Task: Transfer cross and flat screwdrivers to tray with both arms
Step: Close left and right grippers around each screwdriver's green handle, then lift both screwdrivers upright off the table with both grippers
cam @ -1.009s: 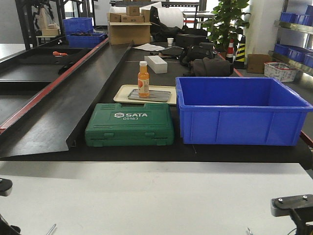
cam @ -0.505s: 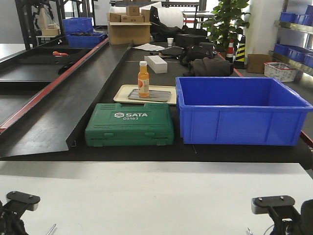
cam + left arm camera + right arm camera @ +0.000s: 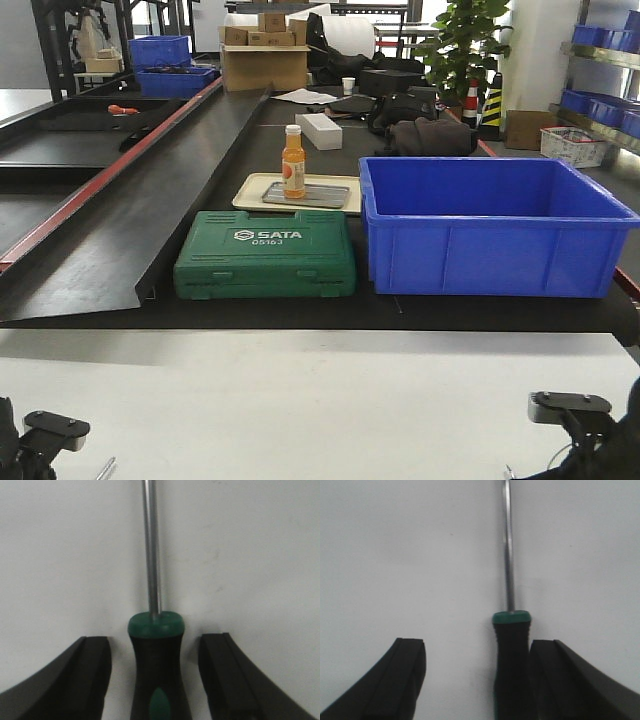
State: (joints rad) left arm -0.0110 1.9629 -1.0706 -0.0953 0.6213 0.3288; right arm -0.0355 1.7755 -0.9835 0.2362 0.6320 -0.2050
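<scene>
The left gripper [image 3: 155, 647] sits low over the white tabletop [image 3: 320, 400] with its jaws apart, one on each side of the left screwdriver [image 3: 156, 670]. Its black-and-green handle lies between them with a gap on both sides, and the steel shaft points straight away from the wrist. The right gripper [image 3: 477, 652] also has its jaws apart around the right screwdriver [image 3: 511, 650]. That handle lies off-centre, right against one jaw and well clear of the other, with the shaft pointing away. Both tools lie flat on the tabletop at its near edge. Neither tip is clear enough to tell cross from flat. Across a dark strip beyond the tabletop, a beige tray [image 3: 252, 190] holds an orange bottle [image 3: 293, 165] standing upright on a smaller grey tray. A closed green case [image 3: 265, 265] lies just in front of the beige tray, and a blue bin [image 3: 480, 250] stands beside both.
</scene>
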